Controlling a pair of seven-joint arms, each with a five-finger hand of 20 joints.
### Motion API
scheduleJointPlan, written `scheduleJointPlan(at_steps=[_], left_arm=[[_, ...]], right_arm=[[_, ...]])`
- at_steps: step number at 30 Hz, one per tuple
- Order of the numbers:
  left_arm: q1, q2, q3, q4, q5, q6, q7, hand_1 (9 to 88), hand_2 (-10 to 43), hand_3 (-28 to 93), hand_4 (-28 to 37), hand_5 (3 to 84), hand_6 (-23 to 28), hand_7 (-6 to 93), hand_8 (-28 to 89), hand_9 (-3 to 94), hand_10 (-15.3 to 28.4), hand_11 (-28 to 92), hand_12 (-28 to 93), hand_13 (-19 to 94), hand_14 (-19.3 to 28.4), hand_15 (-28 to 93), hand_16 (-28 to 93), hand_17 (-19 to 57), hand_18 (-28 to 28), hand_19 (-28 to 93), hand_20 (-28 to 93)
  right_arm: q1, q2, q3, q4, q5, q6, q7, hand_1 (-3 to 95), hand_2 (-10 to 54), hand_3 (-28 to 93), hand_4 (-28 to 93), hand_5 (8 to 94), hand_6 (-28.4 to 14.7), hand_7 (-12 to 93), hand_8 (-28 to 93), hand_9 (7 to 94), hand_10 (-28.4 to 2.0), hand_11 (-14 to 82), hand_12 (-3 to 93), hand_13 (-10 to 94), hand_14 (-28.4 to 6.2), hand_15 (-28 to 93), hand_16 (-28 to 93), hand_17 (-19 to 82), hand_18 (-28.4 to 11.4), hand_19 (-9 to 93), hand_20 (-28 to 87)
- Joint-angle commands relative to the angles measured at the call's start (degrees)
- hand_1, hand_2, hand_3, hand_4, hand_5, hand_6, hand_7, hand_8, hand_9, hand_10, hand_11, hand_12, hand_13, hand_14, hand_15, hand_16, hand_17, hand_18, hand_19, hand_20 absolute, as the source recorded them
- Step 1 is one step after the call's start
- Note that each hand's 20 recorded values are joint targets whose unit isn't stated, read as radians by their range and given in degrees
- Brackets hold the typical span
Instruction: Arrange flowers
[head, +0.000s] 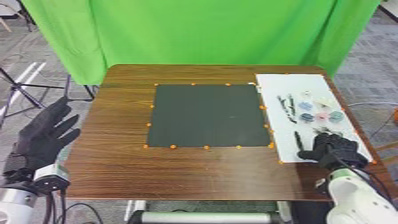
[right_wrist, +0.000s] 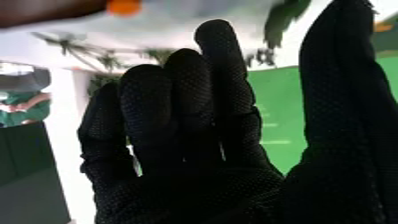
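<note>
Some sheet edge (head: 288, 158) lies beneath the right hand (head: 338, 151).

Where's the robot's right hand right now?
In the head view, the right hand is at the lower right, over the near end of the white sheet, just below the flowers.

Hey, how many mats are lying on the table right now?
2. A dark mat lies in the middle of the table, and a white mat lies on the robot's right, with flowers on it and its near end partly hidden by the right robot hand.
</note>
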Motion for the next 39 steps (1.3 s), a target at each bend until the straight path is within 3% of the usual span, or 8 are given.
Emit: scheduleJointPlan(at_steps=[1,6,8,10,17,32,35,39], left_arm=[[0.2,0.08,0.06,0.01,-0.05,0.0,-0.45,24.1,-2.2,69,-27.7,20.3,1.0,17.8,-10,15.3,8.6,10,20,11,11.7,18,7,-13.4,17.9,36,9],[0.2,0.34,0.24,0.02,-0.19,0.17,-0.31,24.0,-2.1,69,-27.7,20.4,1.0,17.7,-10,15.3,8.6,10,20,11,11.7,18,7,-13.4,17.9,36,9],[0.2,0.31,0.27,0.07,-0.2,0.05,-0.4,24.0,-2.0,69,-27.7,20.4,1.0,17.7,-10,15.2,8.6,10,20,11,11.7,18,7,-13.4,17.9,36,9],[0.1,0.43,0.29,0.12,-0.21,0.04,-0.51,24.0,-2.0,69,-27.6,20.4,1.0,17.7,-10,15.3,8.6,10,20,11,11.7,18,7,-13.4,17.9,36,9],[0.6,0.15,-0.1,-0.06,-0.09,-0.06,-0.5,23.9,-1.9,69,-27.6,20.4,1.0,17.7,-10,15.2,8.6,10,20,11,11.7,18,7,-13.5,18.0,36,9],[0.6,0.27,-0.55,-0.18,-0.05,0.27,-0.67,23.9,-1.9,69,-27.6,20.3,1.0,17.7,-10,15.2,8.6,11,20,11,11.7,18,7,-13.5,18.0,36,9],[1.2,0.36,-1.24,-0.41,-0.1,0.1,-0.76,23.9,-1.8,69,-27.7,20.3,0.9,17.8,-10,15.2,8.6,10,20,11,11.7,18,7,-13.5,18.0,36,9],[2.7,0.58,-3.63,-0.69,0.0,0.01,-0.74,23.8,-1.8,69,-27.5,20.2,1.0,17.7,-10,15.2,8.6,10,20,11,11.7,18,7,-13.5,17.9,36,9]], right_arm=[[1.1,0.1,-3.8,1.1,-0.1,-1.3,-0.2,36.6,-9.5,51,-28,54.6,0.0,53,-19,55.7,-13.6,60.8,44.3,51,-13.0,79,31,17,-20.6,76,52],[3.2,-0.2,-8.9,3.7,-2.5,0.1,-0.1,35.6,-9.5,53,-28,54.8,0.0,53,-19,55.8,-13.6,61.0,43.8,51,-13.0,79,31,17,-20.5,76,52],[3.6,-0.4,-10.2,5.3,-2.2,3.3,-1.2,36.5,-9.5,64,-28,60.3,1.1,55,-20,61.7,-11.7,62.7,44.7,56,-12.0,80,33,20,-21.1,78,53],[3.6,-0.6,-10.5,5.7,-1.9,2.8,-1.3,43.4,-9.5,61,-28,63.6,1.7,57,3,67.3,-9.7,63.7,45.3,61,-11.0,81,35,23,-21.1,80,53],[3.2,-1.4,-10.3,6.1,-1.3,2.5,-1.1,45.7,-9.5,78,-28,69.7,1.1,58,11,72.6,-9.7,65.5,49.3,67,-10.6,84,37,26,-21.4,84,54],[8.4,0.4,-9.8,3.0,-0.7,19.3,-3.2,41.0,-9.5,87,-20,70.1,-1.5,62,21,77.2,-10.5,70.3,50.1,70,-11.1,88,40,30,-22.1,87,56],[12.5,0.5,-12.0,2.6,0.7,19.7,-3.8,40.9,-9.5,86,-20,70.1,-1.6,62,21,77.4,-10.4,70.5,50.3,70,-11.1,88,41,30,-22.2,87,56],[21.1,-0.5,-18.6,4.2,2.2,19.8,-5.9,40.8,-9.5,86,-19,70.0,-1.5,62,21,77.4,-10.4,70.5,50.6,70,-11.1,88,41,30,-22.1,87,56]])
